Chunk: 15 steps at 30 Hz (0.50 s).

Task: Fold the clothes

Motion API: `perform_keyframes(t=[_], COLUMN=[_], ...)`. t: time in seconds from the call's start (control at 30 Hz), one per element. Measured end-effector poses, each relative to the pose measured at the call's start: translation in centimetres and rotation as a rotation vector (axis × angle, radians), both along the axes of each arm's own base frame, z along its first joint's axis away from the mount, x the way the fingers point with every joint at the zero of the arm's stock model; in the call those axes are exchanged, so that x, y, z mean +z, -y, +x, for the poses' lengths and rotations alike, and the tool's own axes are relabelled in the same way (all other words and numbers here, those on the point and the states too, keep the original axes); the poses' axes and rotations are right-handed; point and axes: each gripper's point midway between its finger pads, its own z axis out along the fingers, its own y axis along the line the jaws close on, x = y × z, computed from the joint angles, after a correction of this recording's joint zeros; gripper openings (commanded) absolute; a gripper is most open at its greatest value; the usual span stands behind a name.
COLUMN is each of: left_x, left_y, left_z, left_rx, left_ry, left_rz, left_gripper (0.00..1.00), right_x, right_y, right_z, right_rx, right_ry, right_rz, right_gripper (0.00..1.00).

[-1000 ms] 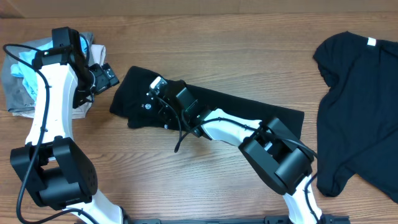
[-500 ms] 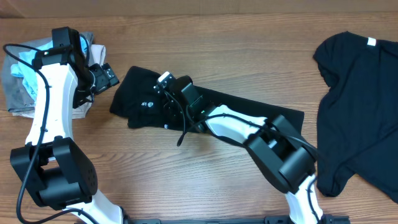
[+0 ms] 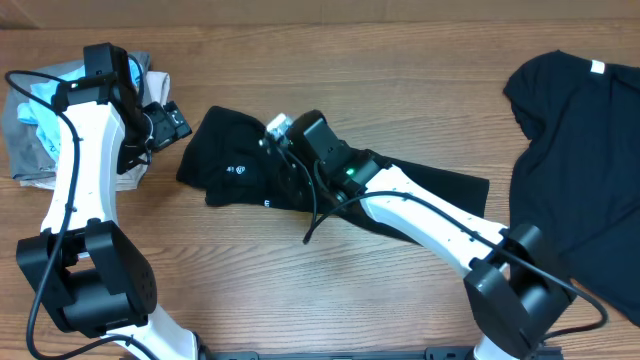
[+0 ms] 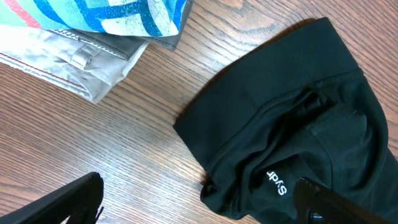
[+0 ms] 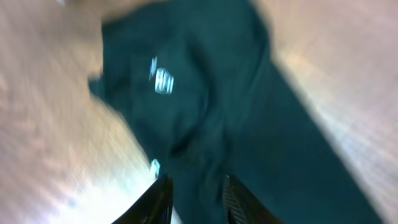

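A folded black T-shirt (image 3: 225,150) lies in a long band across the table's middle, with small white marks near its left end. A second black T-shirt (image 3: 580,150) is spread flat at the right edge. My right gripper (image 3: 272,145) hovers over the folded shirt's left part. In the blurred right wrist view its fingers (image 5: 163,200) stand a little apart above the dark fabric (image 5: 205,93), holding nothing. My left gripper (image 3: 172,122) stays wide open just left of that shirt. The left wrist view shows the shirt's folded end (image 4: 280,112) and white lettering (image 4: 277,182) beside one finger (image 4: 333,202).
A pile of other garments (image 3: 30,120), striped blue and beige, sits at the far left behind the left arm. The same pile (image 4: 93,37) fills the top left of the left wrist view. Bare wood (image 3: 300,290) lies in front of the folded shirt.
The right gripper went from shut to slightly open and rose a little, still over the folded shirt's left part. The left arm and both shirts stayed put.
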Motion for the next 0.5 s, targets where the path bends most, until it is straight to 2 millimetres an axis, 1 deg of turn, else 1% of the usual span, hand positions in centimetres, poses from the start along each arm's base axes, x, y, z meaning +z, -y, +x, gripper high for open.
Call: perform_keyframes(t=[0.07, 0.1, 0.23, 0.43, 0.5], left_x=[0.0, 0.0, 0.0, 0.0, 0.0], left_y=[0.0, 0.0, 0.0, 0.0, 0.0], left_z=[0.0, 0.0, 0.0, 0.0, 0.0], left_rx=[0.0, 0.0, 0.0, 0.0, 0.0], left_ry=[0.0, 0.0, 0.0, 0.0, 0.0], left_rz=[0.0, 0.0, 0.0, 0.0, 0.0], left_gripper=[1.0, 1.0, 1.0, 1.0, 1.0], right_x=[-1.2, -1.4, -2.7, -6.5, -7.5], right_y=[0.2, 0.2, -0.6, -1.2, -1.3], right_z=[-0.5, -0.5, 0.1, 0.6, 0.7], right_rx=[0.014, 0.015, 0.023, 0.027, 0.028], right_ry=[-0.035, -0.037, -0.03, -0.059, -0.065], right_rz=[-0.022, -0.025, -0.017, -0.036, -0.04], right_gripper=[0.31, 0.31, 0.32, 0.32, 0.32])
